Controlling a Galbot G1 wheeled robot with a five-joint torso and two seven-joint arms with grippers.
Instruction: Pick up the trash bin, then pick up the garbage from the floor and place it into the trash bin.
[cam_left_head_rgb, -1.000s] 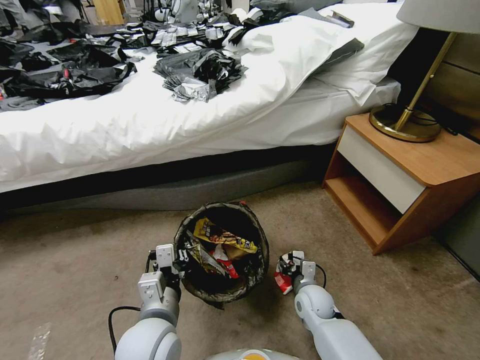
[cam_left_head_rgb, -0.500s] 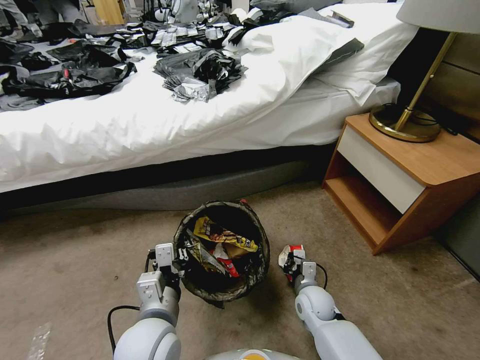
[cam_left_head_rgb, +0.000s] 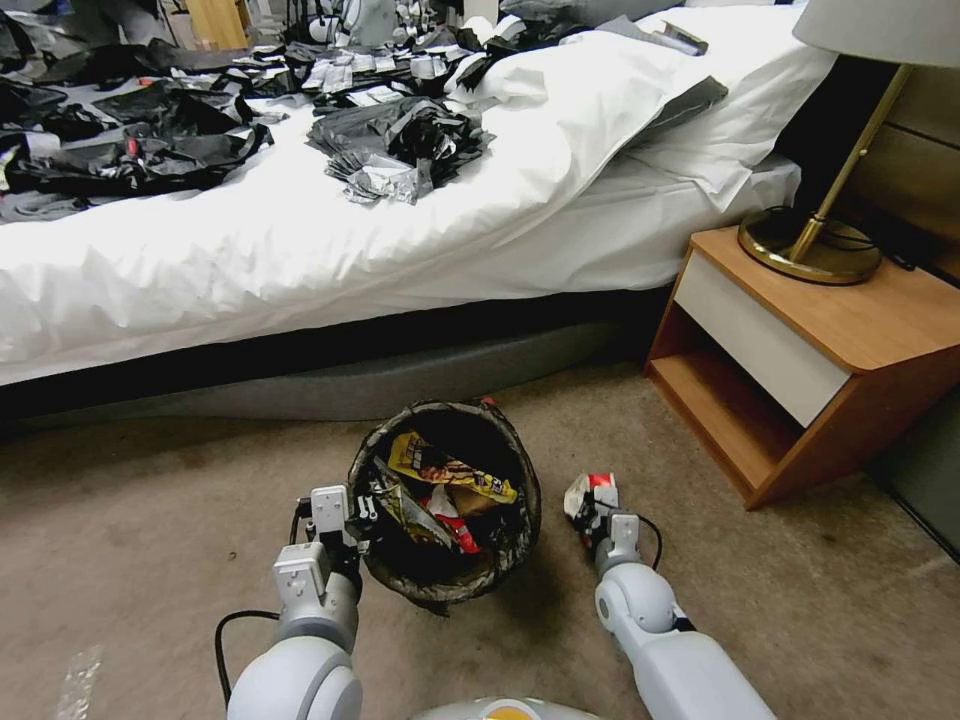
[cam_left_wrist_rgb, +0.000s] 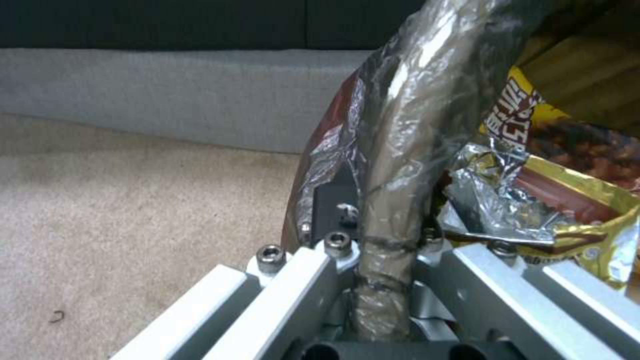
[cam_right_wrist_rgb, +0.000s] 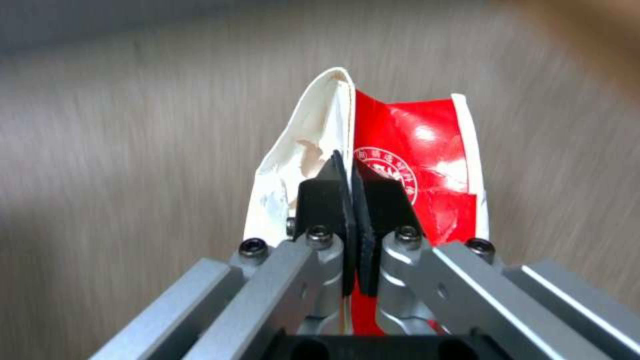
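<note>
The trash bin (cam_left_head_rgb: 505, 545) hangs just above the carpet, its dark bag folded over the rim, with yellow and red snack wrappers (cam_left_head_rgb: 450, 470) inside. My left gripper (cam_left_head_rgb: 362, 518) is shut on the bin's near-left rim (cam_left_wrist_rgb: 393, 200); the wrist view shows the bag-covered rim clamped between the jaws and a gold wrapper (cam_left_wrist_rgb: 533, 195) beside it. To the right of the bin, my right gripper (cam_left_head_rgb: 592, 512) is shut on a piece of garbage, a crushed red-and-white paper cup (cam_left_head_rgb: 585, 492), (cam_right_wrist_rgb: 427, 150), held off the floor with the carpet blurred behind it.
The white bed (cam_left_head_rgb: 300, 250), strewn with black clothing and grey bags, runs across the back, its grey base (cam_left_head_rgb: 400, 380) just beyond the bin. A wooden nightstand (cam_left_head_rgb: 820, 350) with a brass lamp (cam_left_head_rgb: 815, 240) stands at the right. Open carpet (cam_left_head_rgb: 150, 540) lies to the left.
My right gripper has lifted the crushed cup away from me and slightly right, and turned it more upright. The left gripper and bin have stayed put.
</note>
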